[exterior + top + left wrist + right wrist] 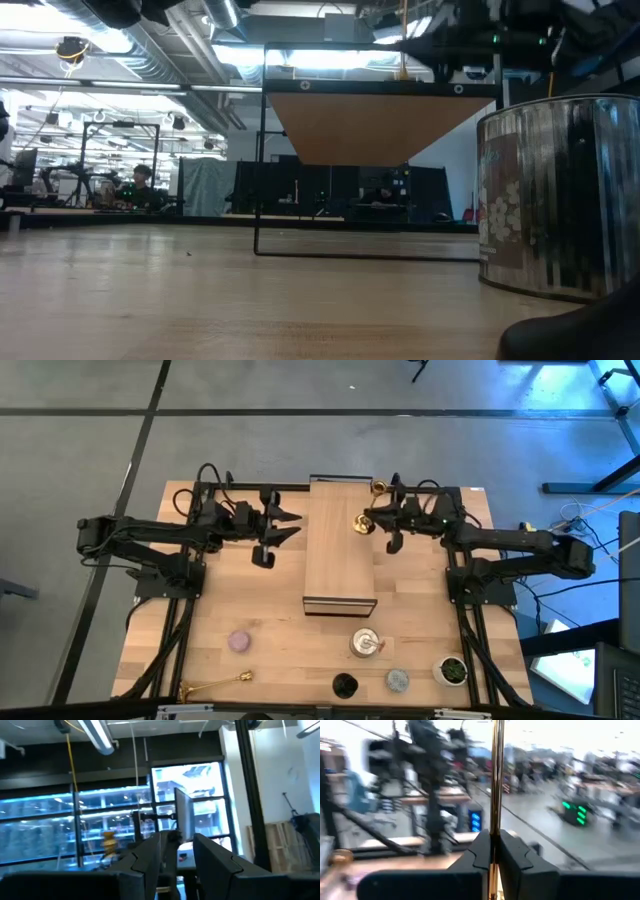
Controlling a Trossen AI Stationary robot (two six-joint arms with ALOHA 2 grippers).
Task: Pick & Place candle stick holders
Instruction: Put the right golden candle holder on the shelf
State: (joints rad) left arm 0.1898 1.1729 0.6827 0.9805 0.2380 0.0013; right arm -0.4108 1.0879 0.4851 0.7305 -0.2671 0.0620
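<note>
My right gripper (374, 520) is shut on a tall gold candle stick holder (364, 522) above the far right edge of the long light-wood block (340, 560). My left gripper (293, 526) stands open and empty at the block's far left edge, pointing toward the block. A second gold holder (215, 682) lies on its side at the near left. Near the front edge stand the lilac holder (239, 642), the silver one (365, 644), the black one (344, 685) and the grey-blue one (397, 680). My right gripper pinches the gold holder's thin stem (495, 815) between its two fingers (512, 852). The fingers come about level from the table's right side and lie across the stem. The holder is lifted clear of the table; its gold ends show at the stem's two sides (378, 487).
A small white pot with a green plant (452, 670) stands at the near right corner. In the low view the wood block (380, 125) sits raised on a thin black frame, with the silver holder (560, 200) close at the right.
</note>
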